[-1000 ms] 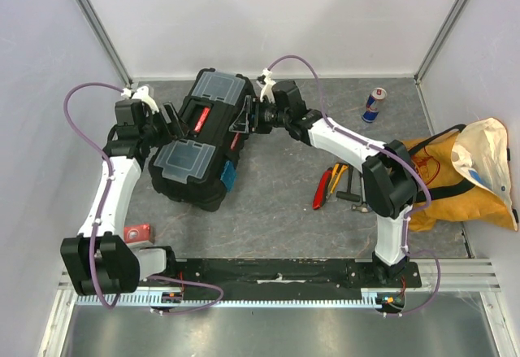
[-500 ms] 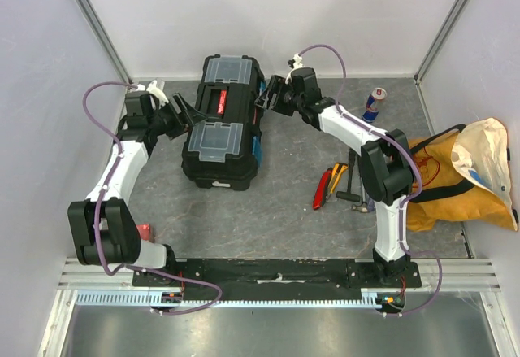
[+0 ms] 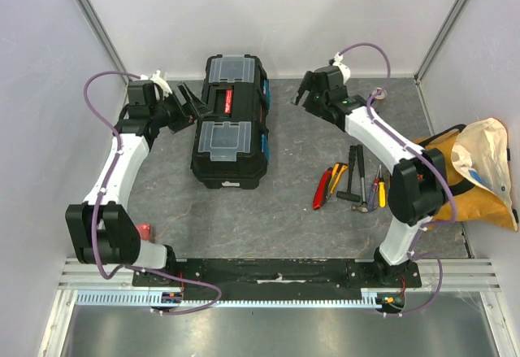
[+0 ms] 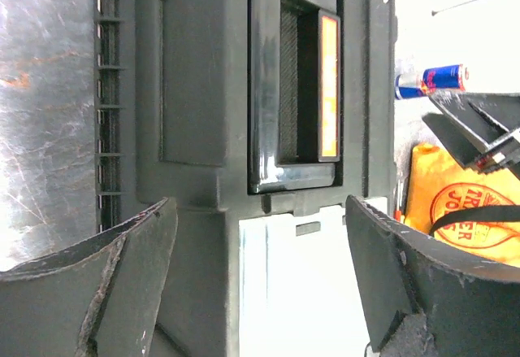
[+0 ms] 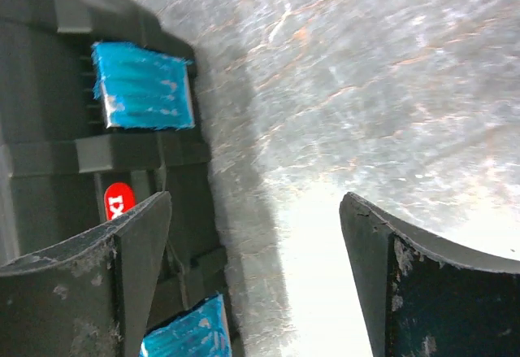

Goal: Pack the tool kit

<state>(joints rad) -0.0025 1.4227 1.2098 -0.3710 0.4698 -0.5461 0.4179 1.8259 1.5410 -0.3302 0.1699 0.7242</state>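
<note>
The black toolbox [image 3: 231, 121] lies closed at the back middle of the table, with two clear lids, a red handle label and blue latches. My left gripper [image 3: 189, 101] is open at the box's left side; in the left wrist view [image 4: 260, 292] its fingers frame the box top [image 4: 203, 89] and the handle label [image 4: 328, 89]. My right gripper [image 3: 302, 95] is open and empty, apart from the box's right side. The right wrist view [image 5: 256, 276] shows bare table between the fingers and a blue latch [image 5: 142, 84] to the left. Several hand tools [image 3: 349, 182] lie right of the box.
A yellow-orange fabric bag [image 3: 471, 178] lies at the right edge; it also shows in the left wrist view [image 4: 455, 211]. The drink can [image 4: 431, 80] stands at the back right, mostly hidden by my right arm in the top view. A small red object [image 3: 145, 231] lies by the left arm's base.
The toolbox has turned from a tilt to square with the table and shifted slightly right. My right gripper has drawn away from it to the right. My left gripper stays at its left side.
</note>
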